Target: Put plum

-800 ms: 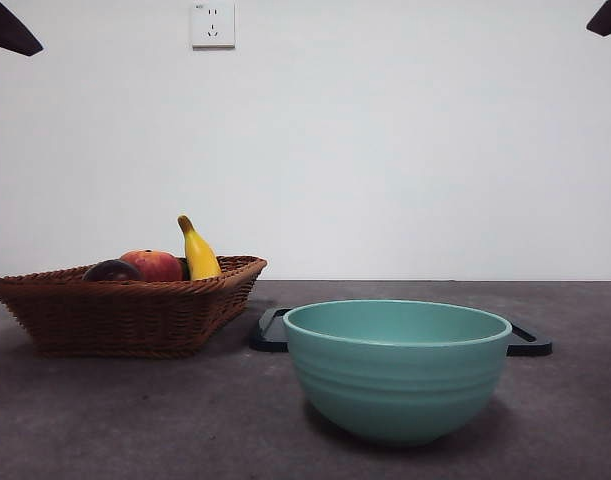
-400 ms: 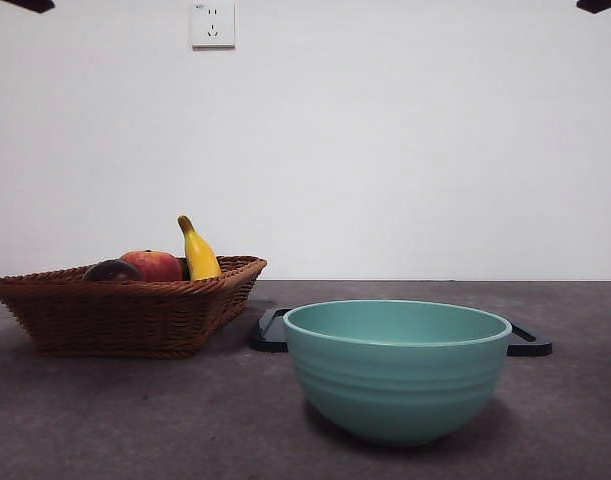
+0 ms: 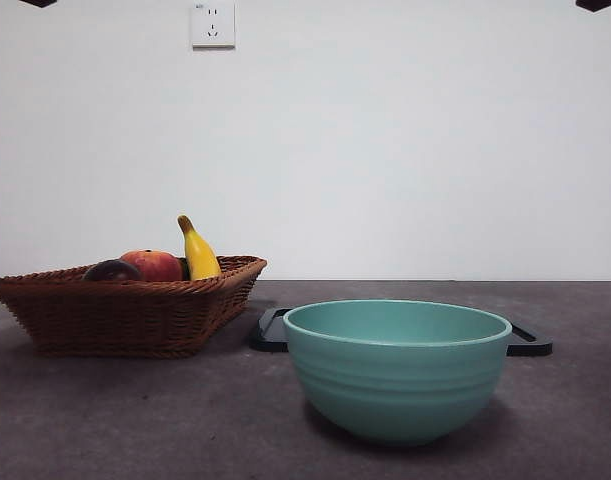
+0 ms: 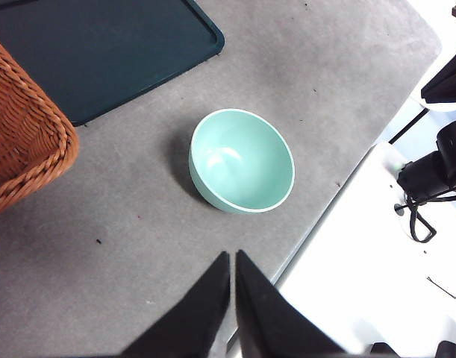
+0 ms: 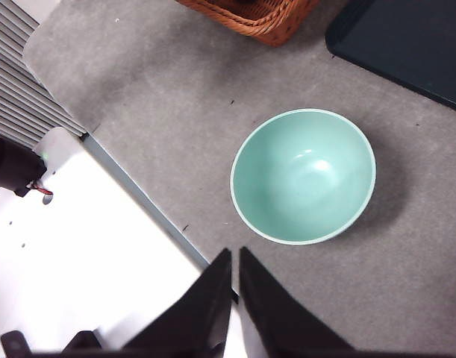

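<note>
basket point(image 3: 125, 315): brown wicker, left side of the grey tabletop point(image 3: 185, 420), resting flat
plum point(image 3: 112, 271): in the basket, at its left end, only the dark top shows over the rim; just beside the red fruit, contact unclear
red fruit point(image 3: 153, 265): in the basket, between plum and banana
banana point(image 3: 198, 252): yellow, standing tilted in the basket, dark tip up, right of the red fruit
tray point(image 3: 270, 330): dark, flat on the tabletop behind the bowl, edges showing either side of it, near the basket's right corner
bowl point(image 3: 397, 368): teal, upright, centre-right and nearest the camera, nothing inside per both wrist views
left hand point(image 4: 233, 261): high above the tabletop near its front edge, jaws closed together, holding nothing; bowl, tray and a basket corner below it
right hand point(image 5: 234, 257): also high over the front edge, jaws pressed together, holding nothing; bowl below it, basket corner and tray beyond
front view: only black tips at the two top corners, well apart from everything
wall socket point(image 3: 213, 24): white, on the wall above the basket
</note>
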Action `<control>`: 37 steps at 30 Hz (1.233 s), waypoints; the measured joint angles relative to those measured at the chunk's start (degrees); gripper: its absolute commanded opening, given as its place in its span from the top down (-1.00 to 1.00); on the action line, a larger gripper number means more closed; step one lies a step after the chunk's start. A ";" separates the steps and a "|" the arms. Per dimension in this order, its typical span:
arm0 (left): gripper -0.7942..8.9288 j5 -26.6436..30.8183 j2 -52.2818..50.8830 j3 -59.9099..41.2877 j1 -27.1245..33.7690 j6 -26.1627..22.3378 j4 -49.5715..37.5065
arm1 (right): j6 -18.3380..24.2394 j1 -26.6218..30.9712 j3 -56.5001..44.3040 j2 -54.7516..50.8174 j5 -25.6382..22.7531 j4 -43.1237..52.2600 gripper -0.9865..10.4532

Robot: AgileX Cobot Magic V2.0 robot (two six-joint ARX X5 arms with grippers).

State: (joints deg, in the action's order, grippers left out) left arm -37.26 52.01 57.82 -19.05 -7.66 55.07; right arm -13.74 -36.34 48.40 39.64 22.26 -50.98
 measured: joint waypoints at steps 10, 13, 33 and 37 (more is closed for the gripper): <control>0.82 0.00 0.00 0.00 0.00 -0.02 0.00 | 0.00 0.00 0.00 0.00 0.00 0.00 0.82; 0.82 0.00 0.00 0.00 0.00 -0.02 0.00 | 0.00 0.00 0.00 0.00 0.00 0.00 0.82; 0.82 0.00 -7.82 0.00 4.00 -3.63 -12.35 | 0.00 0.00 0.00 0.00 0.00 0.02 0.82; 0.82 1.14 -12.81 -1.27 8.74 -4.42 -22.05 | 0.00 0.00 0.00 0.00 0.02 0.02 0.82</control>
State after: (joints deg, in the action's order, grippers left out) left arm -36.12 39.20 56.55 -10.31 -12.08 33.01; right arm -13.74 -36.34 48.40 39.64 22.28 -50.96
